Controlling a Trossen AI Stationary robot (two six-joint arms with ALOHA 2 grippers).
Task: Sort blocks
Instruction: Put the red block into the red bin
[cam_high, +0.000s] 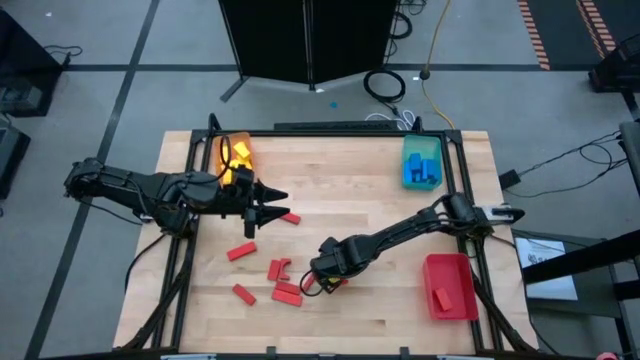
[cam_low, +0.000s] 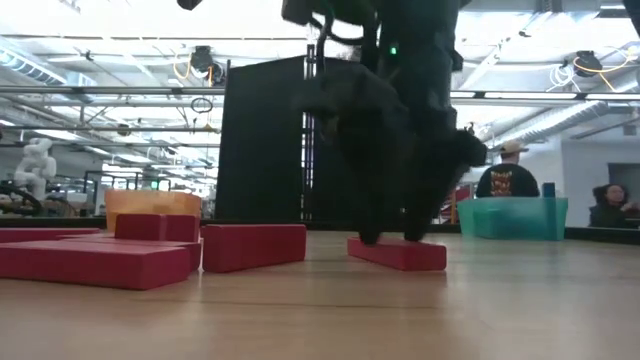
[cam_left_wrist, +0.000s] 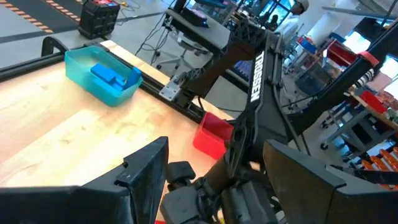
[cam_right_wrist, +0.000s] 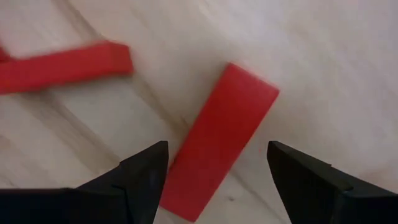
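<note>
A pale wooden table (cam_high: 340, 160) framed in black rails stands on a grey floor, with a dark cabinet behind it and, in the low view, a person in a cap seated beyond the far edge. Three trays sit on the wood: an orange tray (cam_high: 233, 153) at the far left holding yellow blocks (cam_high: 240, 152), a teal tray (cam_high: 422, 160) at the far right holding blue blocks (cam_high: 421, 170), and a red tray (cam_high: 449, 287) at the near right with one red block (cam_high: 441, 298) inside. Loose red blocks (cam_high: 270, 272) lie scattered across the middle and near left of the table. The right gripper (cam_high: 322, 283) points down among them, its fingers (cam_right_wrist: 144, 177) spread wide on either side of a red block (cam_right_wrist: 217, 140) lying flat on the wood, gripping nothing; a second red block (cam_right_wrist: 65, 64) lies just beyond. The left gripper (cam_high: 268, 205) hangs above the table just beside the orange tray, jaws apart and empty.
</note>
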